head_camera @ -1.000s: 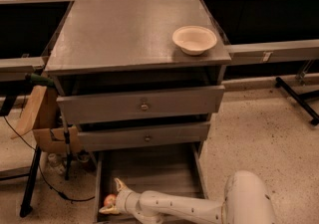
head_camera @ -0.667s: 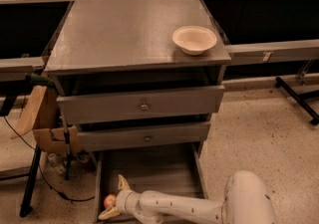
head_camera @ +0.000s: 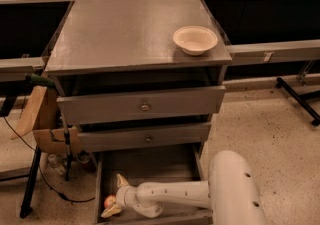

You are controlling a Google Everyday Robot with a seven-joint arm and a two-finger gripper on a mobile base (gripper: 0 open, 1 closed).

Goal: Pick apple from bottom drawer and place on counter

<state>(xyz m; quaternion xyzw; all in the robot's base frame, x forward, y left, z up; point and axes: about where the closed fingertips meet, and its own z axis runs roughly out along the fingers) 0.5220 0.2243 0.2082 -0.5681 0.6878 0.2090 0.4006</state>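
Note:
The bottom drawer (head_camera: 150, 164) is pulled open, showing its plain grey floor. The small reddish apple (head_camera: 109, 201) lies at the drawer's front left corner. My gripper (head_camera: 114, 196) reaches into the drawer from the right, on a white arm (head_camera: 175, 194). Its cream fingers (head_camera: 121, 180) stand open on either side of the apple, one behind it and one in front. The grey counter (head_camera: 125, 29) is the cabinet's flat top, above the drawers.
A cream bowl (head_camera: 195, 39) sits at the counter's right front. Two upper drawers with brass knobs (head_camera: 145, 107) are partly open above the bottom drawer. A cardboard box (head_camera: 47, 124) and cables stand left of the cabinet. Dark benches flank both sides.
The gripper has shifted slightly so that its fingers now straddle the apple more closely. The apple and the drawers have not moved.

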